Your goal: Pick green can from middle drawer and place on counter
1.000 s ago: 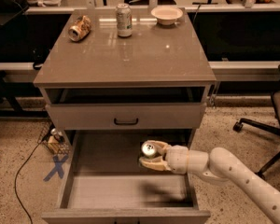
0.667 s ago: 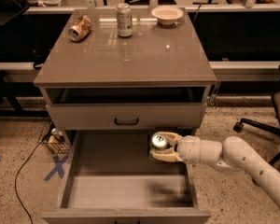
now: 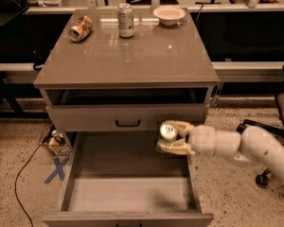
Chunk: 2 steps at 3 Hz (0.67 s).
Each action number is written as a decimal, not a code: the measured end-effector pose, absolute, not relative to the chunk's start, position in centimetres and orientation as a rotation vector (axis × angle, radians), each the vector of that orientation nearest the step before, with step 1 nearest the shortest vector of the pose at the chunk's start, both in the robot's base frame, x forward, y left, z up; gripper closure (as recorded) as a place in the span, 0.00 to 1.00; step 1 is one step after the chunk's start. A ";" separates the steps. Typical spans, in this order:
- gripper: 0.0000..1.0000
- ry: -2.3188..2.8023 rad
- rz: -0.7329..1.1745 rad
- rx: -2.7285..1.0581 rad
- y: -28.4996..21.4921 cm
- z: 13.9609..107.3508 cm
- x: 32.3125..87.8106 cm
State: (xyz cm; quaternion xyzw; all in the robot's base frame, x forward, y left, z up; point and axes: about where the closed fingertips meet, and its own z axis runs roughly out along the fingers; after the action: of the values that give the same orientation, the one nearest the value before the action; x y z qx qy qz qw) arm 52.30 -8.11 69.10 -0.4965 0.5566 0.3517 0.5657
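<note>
Speckled floor (image 3: 227,193) around the grey table (image 3: 132,56), w/ the middle drawer (image 3: 128,193) pulled out. We see the gripper (image 3: 173,137) has come up vs a sec ago. Its fingers pinch the green can (image 3: 167,134), now over the drawer's back-right corner and off its floor. Pick looks done imo; the lift to the table top remains.

Single view, high in front of the cabinet, looking down at counter (image 3: 128,56) and open middle drawer (image 3: 128,195), fairly near. Arm enters frame right; gripper (image 3: 171,137) above drawer's right rear, clamped on green can (image 3: 168,130).
</note>
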 end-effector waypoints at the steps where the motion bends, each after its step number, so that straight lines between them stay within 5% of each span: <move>1: 1.00 1.255 0.793 -1.209 -8.7 76.9 51.2; 2: 1.00 1.193 0.738 -1.268 -8.5 86.2 50.7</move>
State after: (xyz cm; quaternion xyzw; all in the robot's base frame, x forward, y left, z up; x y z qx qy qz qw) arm 50.74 -8.48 86.20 -0.5438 0.5114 0.3164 0.5854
